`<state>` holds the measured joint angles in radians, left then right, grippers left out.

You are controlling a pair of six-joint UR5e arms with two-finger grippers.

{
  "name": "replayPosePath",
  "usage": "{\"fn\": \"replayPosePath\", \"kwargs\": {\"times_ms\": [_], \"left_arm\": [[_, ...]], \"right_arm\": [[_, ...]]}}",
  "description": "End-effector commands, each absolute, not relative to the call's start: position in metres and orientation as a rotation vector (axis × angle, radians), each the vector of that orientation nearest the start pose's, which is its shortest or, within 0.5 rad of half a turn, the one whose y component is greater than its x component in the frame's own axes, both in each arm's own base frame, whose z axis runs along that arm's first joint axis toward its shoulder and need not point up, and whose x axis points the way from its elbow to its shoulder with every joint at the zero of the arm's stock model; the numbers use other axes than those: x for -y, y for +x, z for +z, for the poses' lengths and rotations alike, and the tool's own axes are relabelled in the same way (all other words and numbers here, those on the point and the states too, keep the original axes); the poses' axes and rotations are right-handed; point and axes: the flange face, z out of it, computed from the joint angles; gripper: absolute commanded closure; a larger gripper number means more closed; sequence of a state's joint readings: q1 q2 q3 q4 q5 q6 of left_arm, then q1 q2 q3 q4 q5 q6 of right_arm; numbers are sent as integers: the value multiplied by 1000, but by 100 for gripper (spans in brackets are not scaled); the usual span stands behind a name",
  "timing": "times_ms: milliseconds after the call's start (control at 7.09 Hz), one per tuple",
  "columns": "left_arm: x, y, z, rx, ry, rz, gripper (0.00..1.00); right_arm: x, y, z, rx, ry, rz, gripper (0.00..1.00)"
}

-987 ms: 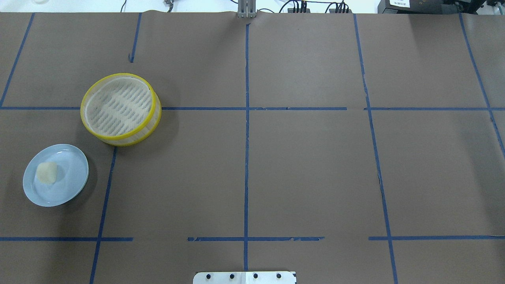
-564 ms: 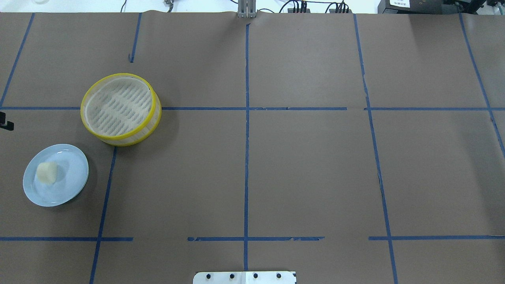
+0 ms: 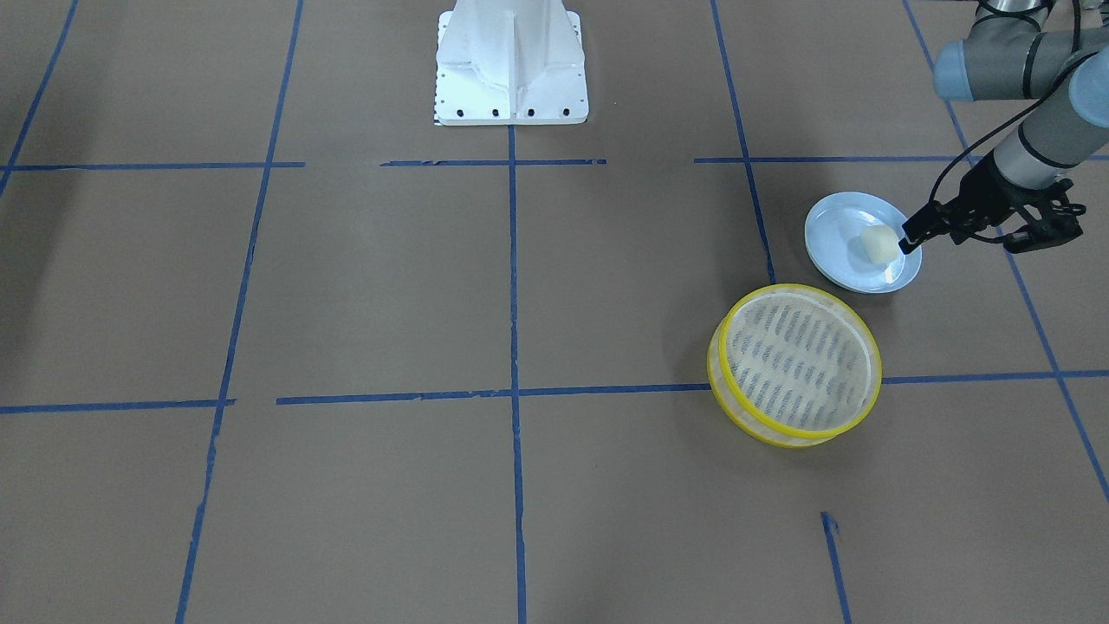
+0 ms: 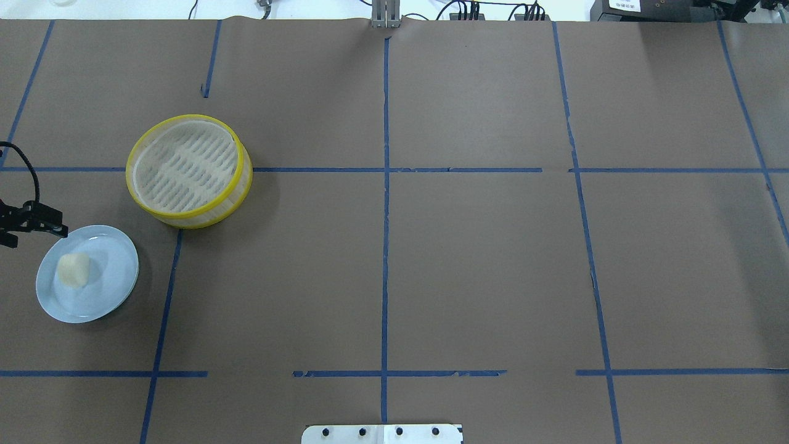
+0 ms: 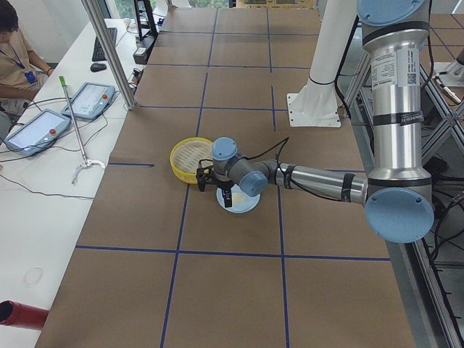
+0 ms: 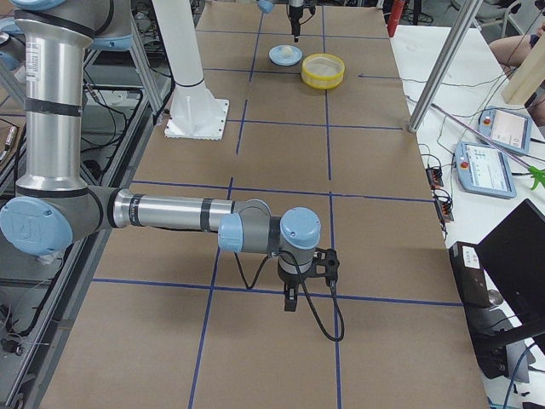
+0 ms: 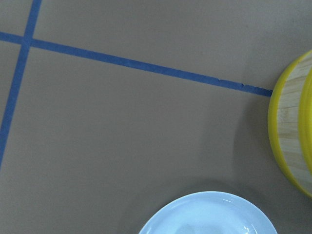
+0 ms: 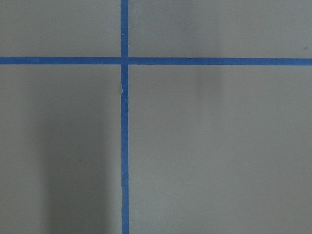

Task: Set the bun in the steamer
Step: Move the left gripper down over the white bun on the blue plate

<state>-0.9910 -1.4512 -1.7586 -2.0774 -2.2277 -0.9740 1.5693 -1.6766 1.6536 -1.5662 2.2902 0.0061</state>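
Observation:
The cream-white bun (image 4: 73, 270) lies on a pale blue plate (image 4: 114, 271) at the table's left; in the front view the bun (image 3: 877, 244) is on the plate (image 3: 836, 234). The yellow-rimmed steamer (image 4: 188, 169) stands empty just beyond the plate, also in the front view (image 3: 795, 364). My left gripper (image 4: 31, 237) hangs above the plate's far-left rim, open and empty; it also shows in the front view (image 3: 966, 238). The left wrist view shows the plate rim (image 7: 209, 214) and steamer wall (image 7: 292, 131). My right gripper (image 6: 289, 302) hovers over bare table far away; it is open and empty.
The robot's white base (image 3: 511, 61) stands at the middle of the near edge. Blue tape lines cross the brown table cover. A side desk with tablets (image 5: 43, 123) and a metal post (image 5: 109, 51) lie beyond the table's far edge.
My left gripper has come into the overhead view from the left edge and moved right, toward the plate. The bun, plate and steamer have not moved.

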Motion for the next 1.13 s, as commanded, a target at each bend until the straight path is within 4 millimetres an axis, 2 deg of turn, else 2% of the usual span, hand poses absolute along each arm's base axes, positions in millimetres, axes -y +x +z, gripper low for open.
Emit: {"fn": "replayPosePath", "kwargs": {"times_ms": [0,141,987], "left_arm": [[423,216,569,-839,-84,-177,8],[411,239,570,-832,-124,-169,10],[412,254,590,-807,-153,-156,23]], "right_arm": [[446,67,671,719,-20,11,0],[446,67,671,719,-20,11,0],[446,67,671,719,-20,11,0]]}}
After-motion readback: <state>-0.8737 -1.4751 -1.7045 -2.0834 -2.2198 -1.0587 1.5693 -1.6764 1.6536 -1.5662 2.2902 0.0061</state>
